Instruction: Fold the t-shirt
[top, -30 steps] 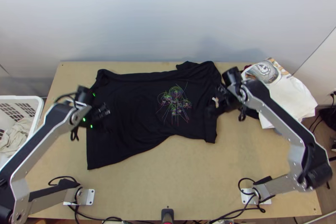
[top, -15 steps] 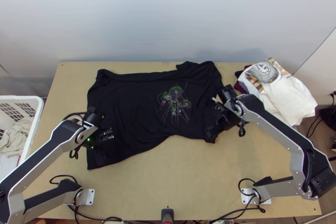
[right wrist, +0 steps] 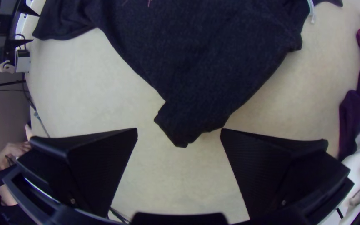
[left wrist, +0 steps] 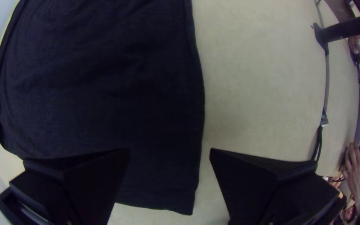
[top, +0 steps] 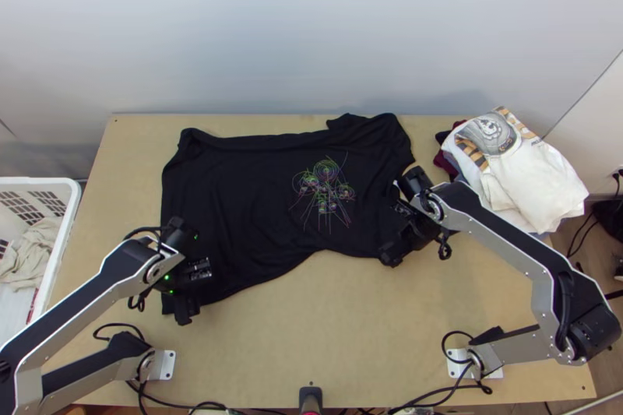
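You're seeing a black t-shirt [top: 249, 189] lying spread on the desk [top: 350, 337], its fabric rippling softly, its front showing a print [top: 323, 185] of thin multicoloured lines and circles. Your left gripper [top: 185, 315] is hovering at the shirt's near hem corner, fingers standing wide apart; your right gripper [top: 391, 255] is hovering by its near sleeve, also spreading wide.

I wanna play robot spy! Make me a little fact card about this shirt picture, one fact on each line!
Shirt: black t-shirt, spread out, not folded up
Picture on shirt: colorful circles and lines
Left gripper: open, at a bottom corner
Right gripper: open, by a sleeve
Far right corner of table: pile of clothes
Beside table, left: white basket, cloth inside
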Controlling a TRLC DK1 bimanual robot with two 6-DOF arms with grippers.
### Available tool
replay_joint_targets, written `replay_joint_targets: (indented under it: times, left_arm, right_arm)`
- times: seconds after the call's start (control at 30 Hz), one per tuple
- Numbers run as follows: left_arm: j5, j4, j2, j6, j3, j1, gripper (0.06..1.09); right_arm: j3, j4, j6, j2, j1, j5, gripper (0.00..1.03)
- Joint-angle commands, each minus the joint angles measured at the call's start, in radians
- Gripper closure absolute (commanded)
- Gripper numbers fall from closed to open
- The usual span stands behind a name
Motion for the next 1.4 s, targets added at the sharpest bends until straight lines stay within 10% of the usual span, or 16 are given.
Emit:
replay_joint_targets:
  times: [0.0,1.27,1.37]
  left_arm:
    - [0.0,0.003,-0.013,-0.009,-0.049,-0.035,0.17]
    - [-0.014,0.085,0.019,0.019,-0.106,0.052,0.35]
    - [0.007,0.067,0.022,0.025,-0.092,0.057,0.5]
  right_arm:
    - [-0.004,0.011,0.007,0.009,0.001,-0.001,0.16]
    - [-0.016,0.087,0.05,0.044,0.015,0.017,0.34]
    - [-0.018,0.087,0.052,0.044,0.015,0.017,0.34]
